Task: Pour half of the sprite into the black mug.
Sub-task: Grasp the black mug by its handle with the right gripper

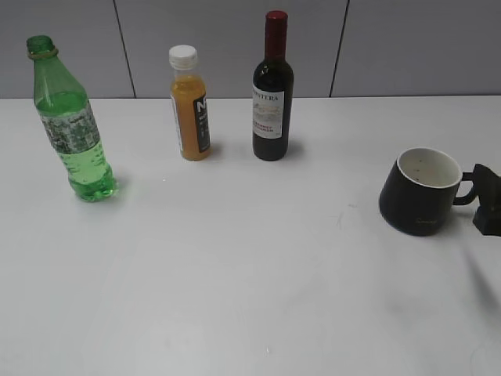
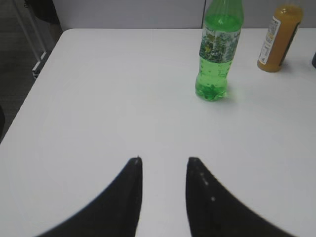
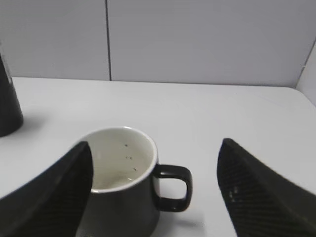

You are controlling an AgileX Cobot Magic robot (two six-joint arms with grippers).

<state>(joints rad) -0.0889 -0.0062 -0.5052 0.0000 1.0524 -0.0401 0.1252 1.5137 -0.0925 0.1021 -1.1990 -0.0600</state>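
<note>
Our right claw (image 3: 155,185) stands wide open just off the mug's handle side, one finger nearer the handle, the other finger (image 3: 256,190) well clear to the right of the handle (image 3: 173,187). From outside we see only a dark piece of this claw (image 1: 487,202) at the frame's right edge, just beside the mug's (image 1: 419,192) handle. Whether it touches the handle, we cannot tell.

Our left claw (image 2: 164,163) is also open, with a modest gap between its two dark fingers (image 2: 123,197), and it holds nothing. It hangs over bare table (image 2: 123,98), and the outside view does not show it.

Taking the mug as our landmark: it sits upright on the white table (image 1: 250,282), its white inside marked with a few dark specks, handle pointing right. Farther back and to its left stands the wine bottle (image 1: 272,90), dark with a red top. Just left of that is the juice bottle (image 1: 190,106), orange with a white cap. The sprite (image 1: 72,125) stands farthest left of the mug, well apart from it, upright and with its green cap on, clear liquid filling it to near the shoulder. In the left wrist view the sprite (image 2: 217,54) is ahead and to the right of our left claw, with the juice bottle (image 2: 279,39) beyond it.
</note>
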